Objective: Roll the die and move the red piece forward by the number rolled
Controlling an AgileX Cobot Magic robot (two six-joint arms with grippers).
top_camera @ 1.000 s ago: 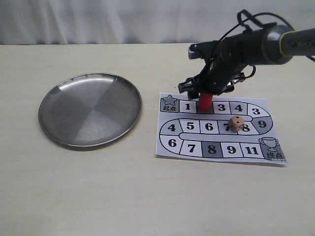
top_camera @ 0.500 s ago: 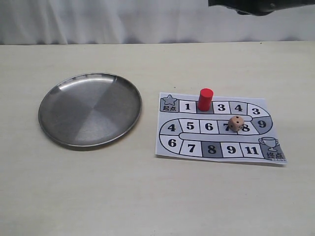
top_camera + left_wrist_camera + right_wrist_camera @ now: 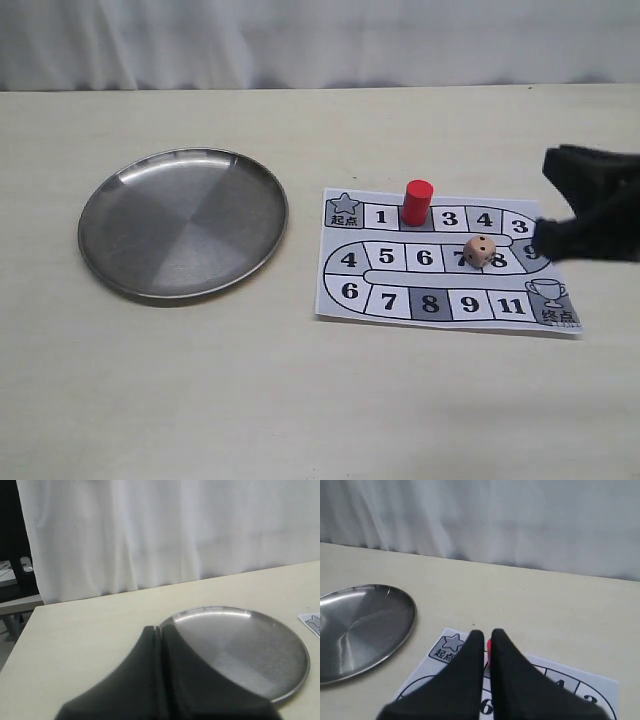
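Paper, printed in black and grey with numbered squares, makes up the flat game board (image 3: 392, 300) lying on the pale wooden table (image 3: 300, 400). Its nearest row runs from 6 to 11. One row back, the small pale tan wooden die (image 3: 479, 251) rests across the line between squares 7 and 8, its dark pips too small to count with confidence. In the far row the glossy red cylinder piece (image 3: 417, 201) stands upright and free on the square between 1 and 3, with nothing touching it.

At the board's right end hangs a dark, blurred shape, which I judge to be the right gripper (image 3: 484, 636). Its wrist camera shows the fingers drawn almost together with only a slim gap, grasping nothing. To the left, well apart from the board, sits the round stainless steel plate (image 3: 130, 270). The left gripper (image 3: 161, 630) hovers near the plate, clenched tight and empty. Farthest back hangs a white curtain (image 3: 300, 40).

The main hazard looks to be that right gripper so near the paper:
- A brush against the board's edge would drag the light sheet and could topple the tall red piece.
- A nudge to the die would turn up a different face and spoil the rolled number.
- If the count is misread, the piece's position cannot be checked.
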